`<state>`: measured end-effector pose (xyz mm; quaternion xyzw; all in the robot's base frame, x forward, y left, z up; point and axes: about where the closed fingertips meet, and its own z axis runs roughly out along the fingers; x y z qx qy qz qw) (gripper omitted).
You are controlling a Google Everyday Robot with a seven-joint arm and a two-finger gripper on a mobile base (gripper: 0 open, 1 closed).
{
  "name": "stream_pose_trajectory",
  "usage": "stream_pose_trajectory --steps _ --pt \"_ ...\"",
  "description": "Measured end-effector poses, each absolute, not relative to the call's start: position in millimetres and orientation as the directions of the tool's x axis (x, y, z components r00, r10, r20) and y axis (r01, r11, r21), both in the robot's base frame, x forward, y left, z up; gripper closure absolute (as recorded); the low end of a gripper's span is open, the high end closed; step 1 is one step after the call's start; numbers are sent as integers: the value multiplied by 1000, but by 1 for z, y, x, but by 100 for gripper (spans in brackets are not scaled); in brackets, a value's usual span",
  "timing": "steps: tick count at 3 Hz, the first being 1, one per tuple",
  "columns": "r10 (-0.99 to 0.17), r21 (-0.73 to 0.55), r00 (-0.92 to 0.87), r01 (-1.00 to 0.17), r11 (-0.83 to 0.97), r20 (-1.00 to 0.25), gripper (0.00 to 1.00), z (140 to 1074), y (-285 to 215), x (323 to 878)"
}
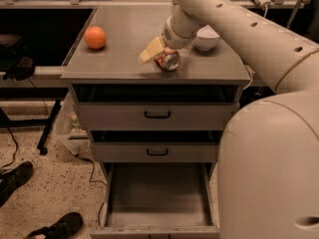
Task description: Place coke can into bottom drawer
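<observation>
The coke can (169,60) lies tilted on the cabinet top (119,59), its silver end facing the camera. My gripper (158,53) is at the can, reaching down from the upper right, with a cream part of it against the can's left side. The bottom drawer (157,193) is pulled open below, and its flat grey interior shows nothing inside.
An orange (95,37) sits at the cabinet top's left. A white bowl (207,38) stands behind my arm. The two upper drawers with black handles (157,115) are slightly ajar. Black shoes (55,228) and cables lie on the floor to the left.
</observation>
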<state>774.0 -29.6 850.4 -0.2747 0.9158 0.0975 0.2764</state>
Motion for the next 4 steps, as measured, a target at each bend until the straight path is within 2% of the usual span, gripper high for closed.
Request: stream_pose_trajectory --steps 1,4 --pt "-447 61 -697 -573 817 -561 18 835 -21 787" --pt "-437 80 -700 -574 815 -565 88 837 -20 786"
